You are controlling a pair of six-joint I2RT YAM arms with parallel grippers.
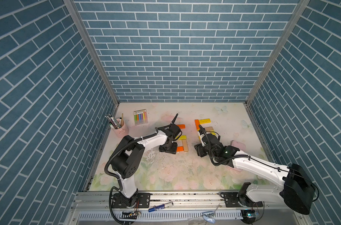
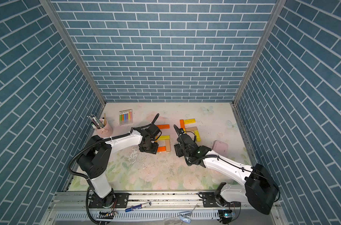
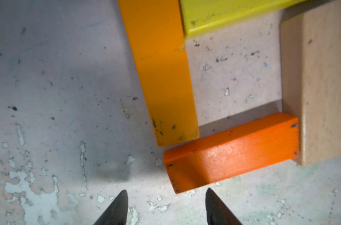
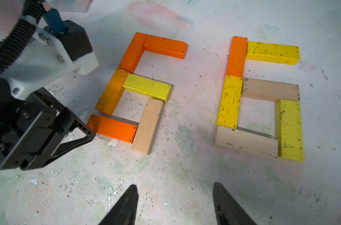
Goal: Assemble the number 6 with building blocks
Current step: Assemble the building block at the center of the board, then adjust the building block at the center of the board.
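Looking down in both top views, the left gripper (image 1: 167,149) sits low over the surface (image 1: 165,171), just beside the orange bar (image 1: 180,149) that closes the bottom of the left six (image 1: 183,137). The right gripper (image 1: 199,151) hangs near the right six (image 1: 204,121), partly hidden by its arm. The chalk pack (image 1: 141,116) and pink tray (image 1: 237,145) lie clear of both.

In the left wrist view the jaws stand moderately apart, holding nothing. The orange bar lies just ahead and off to one side, long axis crosswise and slightly skewed. Its far end touches the tan bar (image 3: 317,87), and its near corner is just beside the amber bar (image 3: 162,74), which crowds any grasp there. Squaring it looks like the left arm's job.

In the right wrist view the right gripper gapes empty too, and each six shows six bars.
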